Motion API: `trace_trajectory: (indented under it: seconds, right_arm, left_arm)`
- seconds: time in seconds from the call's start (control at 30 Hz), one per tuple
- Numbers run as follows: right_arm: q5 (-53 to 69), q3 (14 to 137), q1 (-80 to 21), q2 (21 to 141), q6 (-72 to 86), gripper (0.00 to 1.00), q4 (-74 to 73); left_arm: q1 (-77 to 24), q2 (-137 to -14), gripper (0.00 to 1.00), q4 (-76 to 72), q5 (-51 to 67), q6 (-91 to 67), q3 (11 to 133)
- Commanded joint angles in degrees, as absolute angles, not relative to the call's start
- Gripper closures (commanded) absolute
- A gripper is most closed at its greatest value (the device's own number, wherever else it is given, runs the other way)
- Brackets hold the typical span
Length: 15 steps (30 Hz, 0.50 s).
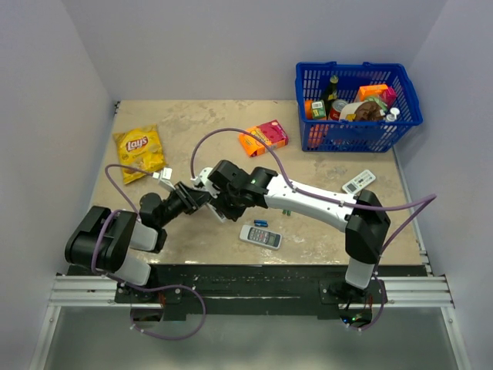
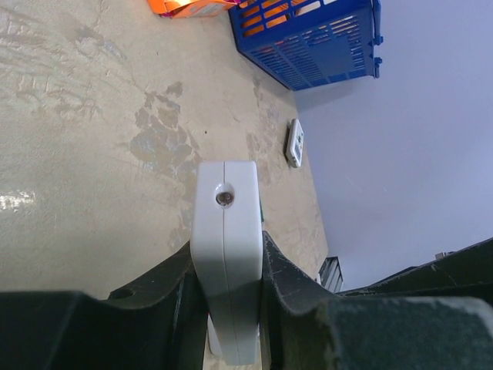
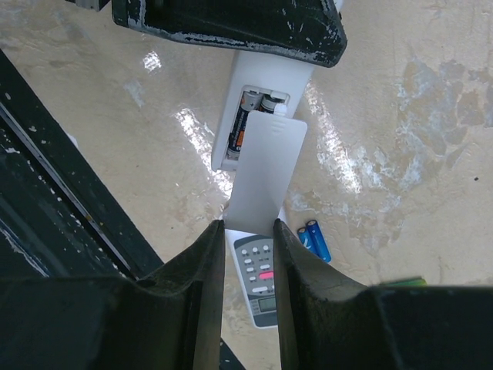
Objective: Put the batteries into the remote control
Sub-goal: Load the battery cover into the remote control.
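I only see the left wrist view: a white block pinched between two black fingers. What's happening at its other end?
Observer: It's a slim white remote. Its battery compartment is open, with batteries inside.
Visitor: Where's the lid?
Observer: The right fingers pinch the white battery cover, held up at the open compartment.
Visitor: Anything lying below?
Observer: A remote with a display and two blue batteries lie on the table.
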<state>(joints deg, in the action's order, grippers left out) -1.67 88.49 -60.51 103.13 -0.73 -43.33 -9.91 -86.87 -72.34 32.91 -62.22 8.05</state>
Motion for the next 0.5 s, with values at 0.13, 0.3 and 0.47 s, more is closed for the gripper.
trace_trajectory:
  seconds: [0.13, 0.3, 0.47]
  right_arm:
    - [1.4, 91.1, -61.0, 104.5, -1.5, 1.0, -43.9]
    - [1.8, 90.8, -61.2, 104.6, -1.3, 1.0, -43.7]
    - [1.6, 90.5, -61.4, 104.3, -0.8, 1.0, -43.4]
  left_arm:
    - [-10.3, -84.0, 1.0, -105.9, 34.0, -59.9, 6.9]
    - [-10.3, -83.8, 1.0, -108.7, 34.8, -59.1, 6.6]
    - [-10.3, -81.7, 1.0, -108.6, 34.8, -57.6, 6.1]
